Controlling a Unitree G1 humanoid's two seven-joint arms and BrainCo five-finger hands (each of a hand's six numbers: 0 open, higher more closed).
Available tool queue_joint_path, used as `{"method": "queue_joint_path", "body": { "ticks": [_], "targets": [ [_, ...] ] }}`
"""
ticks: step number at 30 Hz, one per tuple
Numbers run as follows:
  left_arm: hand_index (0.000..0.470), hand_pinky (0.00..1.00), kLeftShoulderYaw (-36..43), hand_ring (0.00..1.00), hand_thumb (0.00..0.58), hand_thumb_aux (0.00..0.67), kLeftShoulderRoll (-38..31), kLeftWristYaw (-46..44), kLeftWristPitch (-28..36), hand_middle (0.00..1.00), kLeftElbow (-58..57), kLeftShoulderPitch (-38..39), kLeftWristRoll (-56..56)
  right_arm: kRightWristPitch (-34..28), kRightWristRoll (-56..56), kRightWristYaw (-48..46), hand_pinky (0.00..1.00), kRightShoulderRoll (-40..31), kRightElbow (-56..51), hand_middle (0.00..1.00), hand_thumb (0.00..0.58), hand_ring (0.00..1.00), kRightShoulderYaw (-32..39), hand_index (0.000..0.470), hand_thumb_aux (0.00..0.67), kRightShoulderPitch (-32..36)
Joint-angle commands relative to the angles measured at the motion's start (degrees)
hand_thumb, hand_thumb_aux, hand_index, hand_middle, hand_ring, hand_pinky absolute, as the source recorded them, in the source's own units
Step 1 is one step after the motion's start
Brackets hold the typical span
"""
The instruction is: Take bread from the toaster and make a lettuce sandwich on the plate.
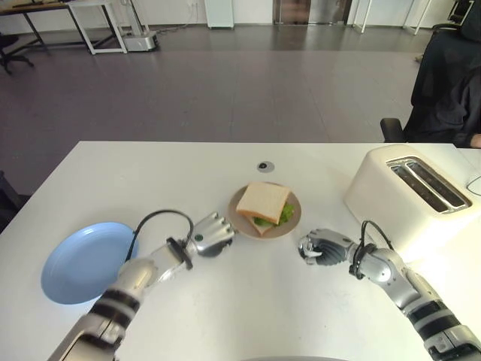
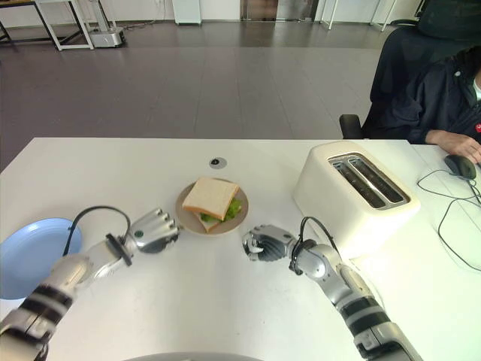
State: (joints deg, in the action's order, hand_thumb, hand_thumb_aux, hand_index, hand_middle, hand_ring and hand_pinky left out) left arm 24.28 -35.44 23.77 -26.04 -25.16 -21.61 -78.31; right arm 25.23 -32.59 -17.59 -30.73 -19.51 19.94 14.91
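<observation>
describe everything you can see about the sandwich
The sandwich is two square slices of white bread with a thin tan crust, and green lettuce pokes out between them on the side toward the toaster. The top slice sits slightly askew, so a corner of the lower slice shows at the front. It lies flat on a small round tan plate near the middle of the white table. Only the plate touches it; the left hand and right hand rest apart from it.

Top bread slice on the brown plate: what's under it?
Green lettuce peeks out at its edges, over a lower slice on the plate. The top slice hides the rest of the filling.
</observation>
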Motion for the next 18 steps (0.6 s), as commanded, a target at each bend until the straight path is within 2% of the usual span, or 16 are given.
{"method": "queue_joint_path", "body": {
  "ticks": [1, 2, 3, 4, 5, 7, 8, 9, 10, 11, 12, 13, 14, 16, 18],
  "targets": [
    [0.47, 1.0, 3.9, 1.0, 0.58, 0.67, 1.2, 8.1, 1.7, 1.0, -5.9, -3.5, -0.6, -1.5, -2.2, 5.3, 1.0, 2.4, -6.3, 1.0, 0.58, 1.0, 0.4, 0.47, 0.67, 3.0],
    [0.47, 1.0, 4.2, 1.0, 0.58, 0.67, 0.5, 9.2, 1.8, 1.0, -5.1, -3.0, 0.3, -0.3, -2.0, 6.7, 0.96, 2.7, -6.2, 0.96, 0.573, 0.96, 0.3, 0.42, 0.599, 3.4],
    [0.47, 1.0, 3.6, 1.0, 0.58, 0.67, -0.5, 9.9, 1.6, 1.0, -3.1, -1.8, 1.7, 1.3, -1.4, 8.1, 0.64, 2.6, -5.0, 0.64, 0.449, 0.64, -0.1, 0.247, 0.352, 3.3],
    [0.47, 1.0, 2.6, 1.0, 0.58, 0.67, -1.7, 10.2, 1.1, 1.0, -0.5, -0.2, 3.7, 2.5, -0.7, 9.1, 0.63, 2.1, -3.2, 0.63, 0.198, 0.63, -1.0, 0.088, 0.126, 2.7],
    [0.47, 1.0, 0.7, 1.0, 0.58, 0.67, -3.3, 10.0, 0.4, 1.0, 3.6, 2.6, 6.7, 3.8, 1.0, 9.6, 0.61, 1.3, -0.6, 0.61, 0.023, 0.61, -2.6, 0.009, 0.013, 1.7],
    [0.47, 1.0, -4.3, 1.0, 0.58, 0.67, -6.8, 8.2, -0.9, 1.0, 14.7, 10.2, 14.3, 7.1, 6.7, 9.2, 0.61, -0.5, 3.8, 0.61, 0.0, 0.61, -6.4, 0.0, 0.0, -0.4],
    [0.295, 1.0, -7.0, 1.0, 0.5, 0.42, -8.0, 6.7, -1.2, 1.0, 20.7, 14.2, 18.0, 8.7, 10.0, 8.8, 0.61, -1.2, 5.4, 0.61, 0.0, 0.61, -8.3, 0.0, 0.0, -1.3],
    [0.238, 1.0, -9.7, 1.0, 0.438, 0.339, -8.8, 5.1, -1.7, 1.0, 26.5, 18.2, 22.1, 10.6, 13.2, 8.3, 0.62, -1.7, 7.0, 0.62, 0.0, 0.62, -9.9, 0.0, 0.0, -2.2],
    [0.02, 0.81, -12.2, 0.81, 0.049, 0.029, -8.9, 3.5, -2.0, 0.81, 31.7, 21.7, 26.3, 11.9, 15.9, 8.4, 0.61, -1.7, 8.1, 0.61, 0.0, 0.61, -11.4, 0.0, 0.0, -2.8],
    [0.0, 0.5, -14.2, 0.5, 0.0, 0.0, -8.4, 2.1, -2.0, 0.5, 35.9, 24.3, 30.2, 12.9, 18.4, 8.5, 0.57, -1.3, 9.1, 0.57, 0.0, 0.57, -12.6, 0.0, 0.0, -3.3],
    [0.0, 0.1, -15.7, 0.1, 0.0, 0.0, -7.1, 0.5, -2.4, 0.1, 39.2, 26.2, 36.3, 13.8, 21.0, 8.8, 0.38, -0.1, 10.3, 0.38, 0.0, 0.38, -13.5, 0.0, 0.0, -3.7],
    [0.0, 0.0, -16.4, 0.0, 0.0, 0.0, -5.4, -1.1, -3.0, 0.0, 40.9, 27.4, 43.3, 14.6, 23.4, 8.9, 0.12, 1.2, 11.2, 0.12, 0.0, 0.12, -13.9, 0.0, 0.0, -4.0],
    [0.0, 0.0, -16.5, 0.0, 0.0, 0.0, -3.8, -2.7, -3.7, 0.0, 41.4, 28.1, 50.2, 15.3, 25.7, 8.9, 0.04, 2.7, 11.9, 0.04, 0.0, 0.04, -14.0, 0.0, 0.0, -4.2],
    [0.0, 0.0, -16.1, 0.0, 0.0, 0.0, 0.6, -7.4, -4.6, 0.0, 36.9, 28.5, 65.5, 15.4, 31.8, 7.5, 0.0, 6.9, 10.2, 0.0, 0.0, 0.0, -13.3, 0.0, 0.0, -4.1],
    [0.0, 0.0, -14.9, 0.0, 0.0, 0.0, 4.1, -11.7, -6.1, 0.0, 27.8, 27.1, 71.6, 15.9, 35.9, 5.5, 0.0, 11.0, 4.3, 0.0, 0.0, 0.0, -12.6, 0.0, 0.0, -2.7]
  ]
}}
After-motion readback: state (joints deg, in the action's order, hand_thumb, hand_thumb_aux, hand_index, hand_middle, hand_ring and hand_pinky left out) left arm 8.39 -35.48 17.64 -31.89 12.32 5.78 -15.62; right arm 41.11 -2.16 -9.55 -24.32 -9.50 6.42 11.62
